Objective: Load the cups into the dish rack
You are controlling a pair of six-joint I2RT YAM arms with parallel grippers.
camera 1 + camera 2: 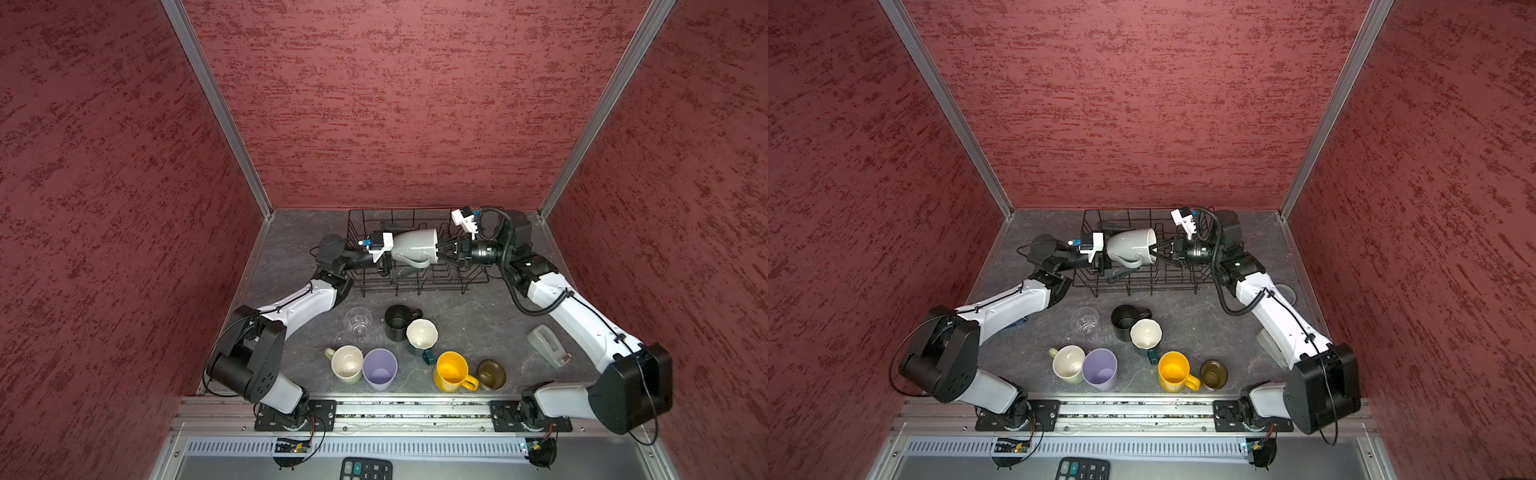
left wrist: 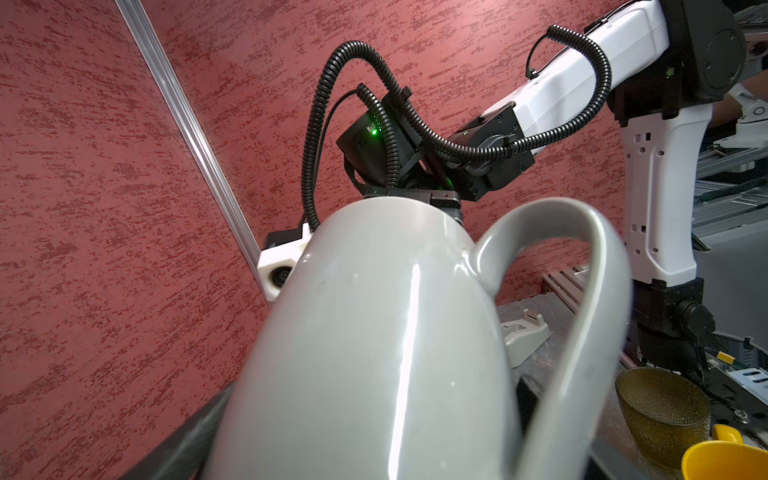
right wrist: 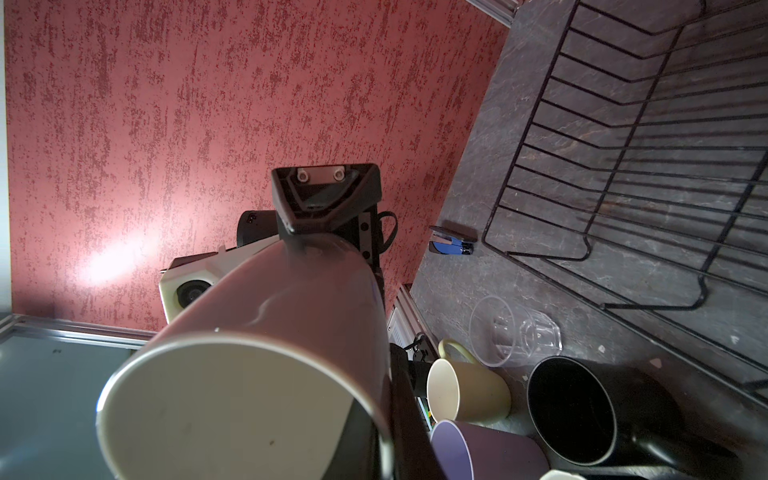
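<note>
Dark desk [image 1: 478, 324]: grey mug [image 1: 415, 247] sideways over dish rack [image 1: 440, 286], right hand [image 1: 439, 252] pinching rim, left hand [image 1: 398, 250] wide round base, probably handover

Around me stood three red mottled walls [image 1: 395, 104] | metal posts [image 1: 218, 104] ran up both back corners | under me lay a dark grey stone-look tabletop [image 1: 469, 332] | bright glare [image 3: 112, 262] marked one wall
</note>
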